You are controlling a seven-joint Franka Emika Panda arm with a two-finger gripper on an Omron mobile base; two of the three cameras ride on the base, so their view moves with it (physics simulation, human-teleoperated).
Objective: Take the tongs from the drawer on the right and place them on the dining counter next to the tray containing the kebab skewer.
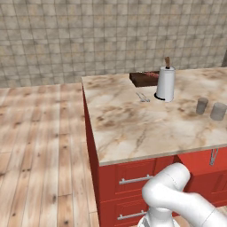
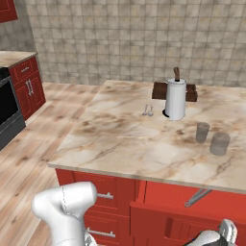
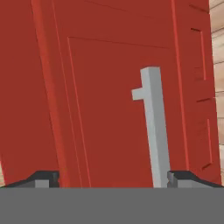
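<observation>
End effector (image 3: 113, 177) sat spread wide, its two dark tips far apart at the bottom of the hand view, facing a red drawer front (image 3: 109, 96). Grey metal bar handle (image 3: 154, 127) lay just inside one tip, not pinched; contact unclear. In the right base view, the end effector (image 2: 226, 230) was low, in front of the open drawer. Dark brown rectangular wooden tray (image 1: 144, 78) was on the far side of the beige marble table (image 1: 133, 124), behind a white paper towel roll (image 1: 166, 83), well apart from the end effector. Tongs were visible in the open drawer.
</observation>
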